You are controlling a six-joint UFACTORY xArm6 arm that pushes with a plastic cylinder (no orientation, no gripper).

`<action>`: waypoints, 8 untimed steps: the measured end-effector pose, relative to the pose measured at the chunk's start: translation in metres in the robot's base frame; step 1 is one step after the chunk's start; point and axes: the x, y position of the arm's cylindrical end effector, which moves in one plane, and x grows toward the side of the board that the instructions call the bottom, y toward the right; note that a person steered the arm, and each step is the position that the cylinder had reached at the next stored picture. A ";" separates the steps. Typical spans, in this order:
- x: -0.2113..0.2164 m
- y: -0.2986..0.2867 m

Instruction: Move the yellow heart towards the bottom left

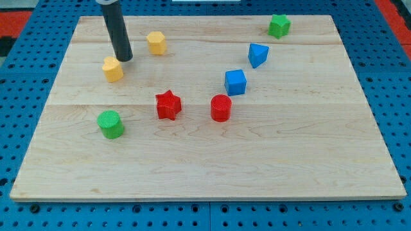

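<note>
The yellow heart (pixel 113 68) lies on the wooden board (pixel 205 160) at the upper left. My tip (pixel 124 59) is at the end of the dark rod, right at the heart's upper right edge, touching or almost touching it. A second yellow block, a hexagon (pixel 156 42), sits to the right of the rod, apart from it.
A green cylinder (pixel 111 124) lies below the heart. A red star (pixel 168 104) and a red cylinder (pixel 221 107) sit mid-board. A blue cube (pixel 236 82), a blue triangular block (pixel 257 54) and a green star-like block (pixel 279 25) stand toward the upper right.
</note>
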 end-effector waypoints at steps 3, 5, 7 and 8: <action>0.022 -0.025; 0.047 -0.028; 0.046 -0.042; 0.046 -0.053</action>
